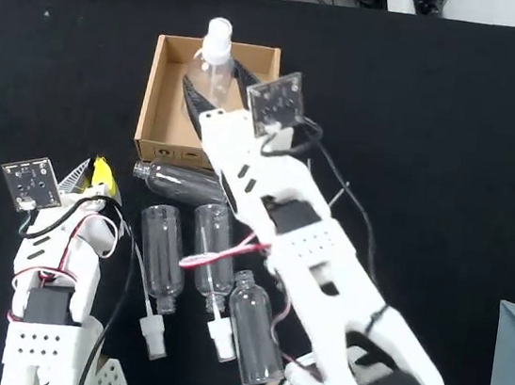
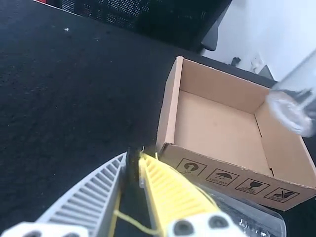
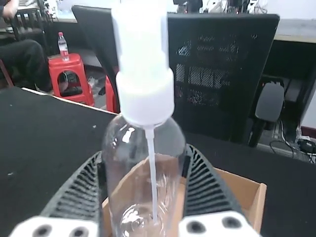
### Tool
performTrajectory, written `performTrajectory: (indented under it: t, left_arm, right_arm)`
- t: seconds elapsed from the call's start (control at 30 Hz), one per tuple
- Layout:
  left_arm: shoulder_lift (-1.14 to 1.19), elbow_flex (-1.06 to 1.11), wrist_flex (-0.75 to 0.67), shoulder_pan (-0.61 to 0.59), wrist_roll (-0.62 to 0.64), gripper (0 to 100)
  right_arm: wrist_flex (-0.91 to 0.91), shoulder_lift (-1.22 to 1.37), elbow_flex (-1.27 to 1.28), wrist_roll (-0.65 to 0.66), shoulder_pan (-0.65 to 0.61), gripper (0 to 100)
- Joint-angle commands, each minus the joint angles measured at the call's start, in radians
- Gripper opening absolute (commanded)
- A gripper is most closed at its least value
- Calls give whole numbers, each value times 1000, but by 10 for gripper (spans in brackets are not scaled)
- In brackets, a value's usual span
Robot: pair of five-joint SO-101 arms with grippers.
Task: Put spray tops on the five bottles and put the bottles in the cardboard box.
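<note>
Looking down from the high view, I see what my wrist cameras miss: four bottles lying on the black tabletop (image 1: pixel 436 131) on my side of the cardboard box (image 1: pixel 156 94). A bare-necked bottle (image 1: pixel 183 183) lies crosswise just beside the box wall nearest me. A third bottle (image 1: pixel 162 256) and a fourth bottle (image 1: pixel 215 244) lie side by side, each with a white sprayer at the end towards me; I cannot tell whether those are seated. A second bare-necked bottle (image 1: pixel 255 339) lies next to my right arm.

The right wrist view gives the close detail. My right fingers (image 3: pixel 79 192) are clamped on the sides of a clear spray bottle (image 3: pixel 143 197). Its white spray top (image 3: pixel 143 74) is on, and the thin tube runs down inside. A corner of the box (image 3: pixel 247 202) shows beneath it. From above, the right fingers (image 1: pixel 193 103) hold this spray bottle (image 1: pixel 212 68) over the far part of the box. I cannot tell whether its base touches the box floor.

The left wrist view shows the brown inside of the box (image 2: pixel 168 108) and the printed symbols on its front wall. My left fingers (image 2: pixel 168 197), one grey and one yellow, are drawn together with only a thin dark slit between them, gripping nothing. They rest low near the box's corner, with the crosswise bottle (image 2: pixel 256 219) just beside the yellow one (image 1: pixel 103 174).
</note>
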Motion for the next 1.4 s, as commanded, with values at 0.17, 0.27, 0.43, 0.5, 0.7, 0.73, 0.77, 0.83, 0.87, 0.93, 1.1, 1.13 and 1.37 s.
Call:
performTrajectory:
  t: [0.17, 0.27, 0.43, 0.5, 0.7, 0.73, 0.77, 0.83, 0.87, 0.93, 1.1, 1.13, 1.37]
  left_arm:
    - [-14, 24, 2, -10, -8, 36]
    - [-14, 24, 2, -10, -8, 36]
    - [-14, 24, 2, -10, -8, 36]
    - [-14, 24, 2, -10, -8, 36]
    - [-14, 24, -2, -10, -8, 36]
    - [-14, 24, -2, -10, -9, 36]
    - [-14, 24, -2, -10, -9, 36]
    - [-14, 24, -3, -10, -9, 36]
    - [-14, 24, -3, -10, -9, 36]
    - [-14, 24, -5, -10, -9, 36]
    - [-14, 24, -5, -10, -9, 36]
    - [-14, 24, -5, -10, -9, 36]
    - [-14, 24, -5, -10, -9, 36]
  right_arm:
    - [-155, 197, -186, -5, 31, 12]
    - [-163, 285, -242, -3, 31, 12]
    - [-163, 426, -355, -3, 46, 12]
    - [-163, 476, -400, -3, 52, 12]
    - [-163, 608, -519, -3, 58, 12]
    - [-163, 628, -539, -3, 60, 12]
    - [-163, 651, -561, -3, 66, 12]
    - [-163, 694, -605, -3, 72, 12]
    - [-163, 717, -628, -3, 75, 12]
    - [-163, 760, -670, -3, 83, 12]
    - [-163, 849, -760, -3, 87, 12]
    - [-163, 865, -776, -3, 86, 12]
    - [-163, 937, -852, -3, 84, 12]
